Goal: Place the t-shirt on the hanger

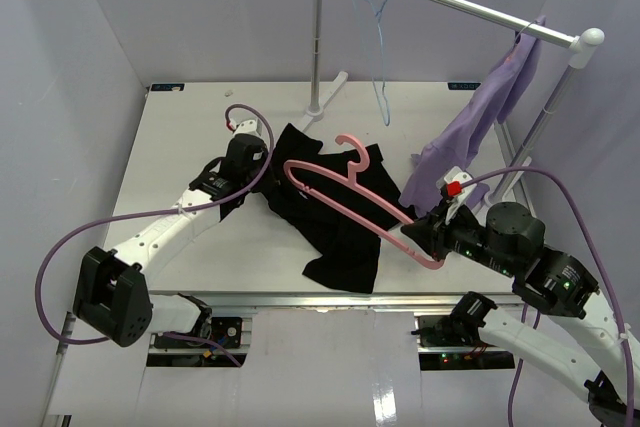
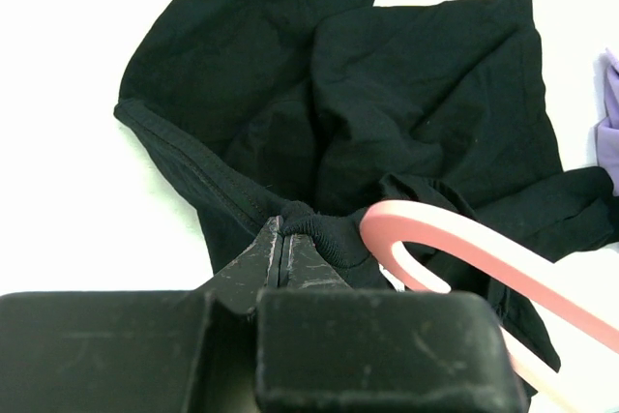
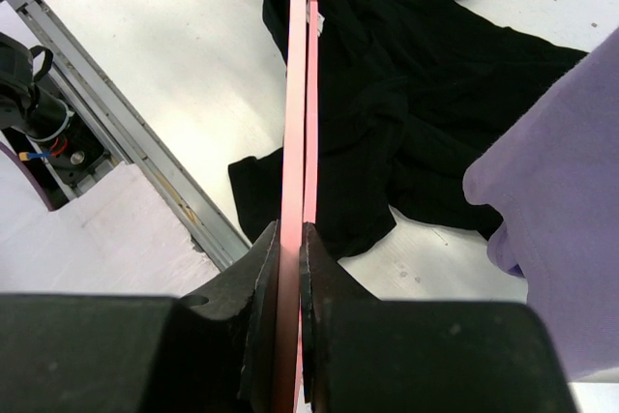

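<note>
Hanger (image 3: 300, 94), stiff plastic, sat clamped edge-on in your right gripper (image 3: 290, 234), fingers shut on it. Beyond, the t-shirt (image 1: 345, 237) lay limp and crumpled on the table (image 1: 180, 147); your left gripper (image 2: 282, 229) was pinched shut on its thick collar, likely the firmest hold.

No text, label, brand or number can be read.

Two robot arms, left arm (image 1: 160, 232) and right arm (image 1: 510, 229), each with white link shells and chunky black joint housings; purple cables (image 1: 243, 106) loop along both, a red tab (image 1: 453, 188) marks the right wrist, and the black jaws look scuffed
</note>
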Robot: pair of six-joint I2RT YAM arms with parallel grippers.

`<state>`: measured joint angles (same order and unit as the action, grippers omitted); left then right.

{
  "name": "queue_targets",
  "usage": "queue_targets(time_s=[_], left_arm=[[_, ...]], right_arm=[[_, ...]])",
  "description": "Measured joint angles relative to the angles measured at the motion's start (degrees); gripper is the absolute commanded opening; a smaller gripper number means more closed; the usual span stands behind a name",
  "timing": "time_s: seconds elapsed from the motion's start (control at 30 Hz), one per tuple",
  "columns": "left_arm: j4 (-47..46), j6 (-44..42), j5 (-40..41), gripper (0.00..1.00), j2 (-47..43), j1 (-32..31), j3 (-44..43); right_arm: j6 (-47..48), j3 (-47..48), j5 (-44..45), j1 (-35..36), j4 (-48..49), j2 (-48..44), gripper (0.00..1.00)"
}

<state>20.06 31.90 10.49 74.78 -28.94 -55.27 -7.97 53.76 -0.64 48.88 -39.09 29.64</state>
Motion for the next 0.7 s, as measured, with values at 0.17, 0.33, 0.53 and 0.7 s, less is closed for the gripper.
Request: queue_targets(time_s=[0.17,0.33,0.53,0.7], left_arm=[[0.6,-0.1,0.0,0.0,0.3,0.5,-0.2],[0.7,-0.2,-0.1,0.0,1.9,1.2,-1.0],[0.8,-0.2,-0.5,0.0,2.5,1.6,-1.9],[0.7,-0.1,-0.9,0.0,2.5,1.8,-1.9]], right_arm=[[0.0,0.0,-1.2,0.0,0.0,-0.3,0.08],[0.1,0.0,-2.1,0.0,-0.1,-0.8,0.08],[0.2,0.0,-3.2,0.1,-0.2,-1.5,0.08],[0.5,0.0,-3.2,0.1,-0.2,-1.7,0.08]])
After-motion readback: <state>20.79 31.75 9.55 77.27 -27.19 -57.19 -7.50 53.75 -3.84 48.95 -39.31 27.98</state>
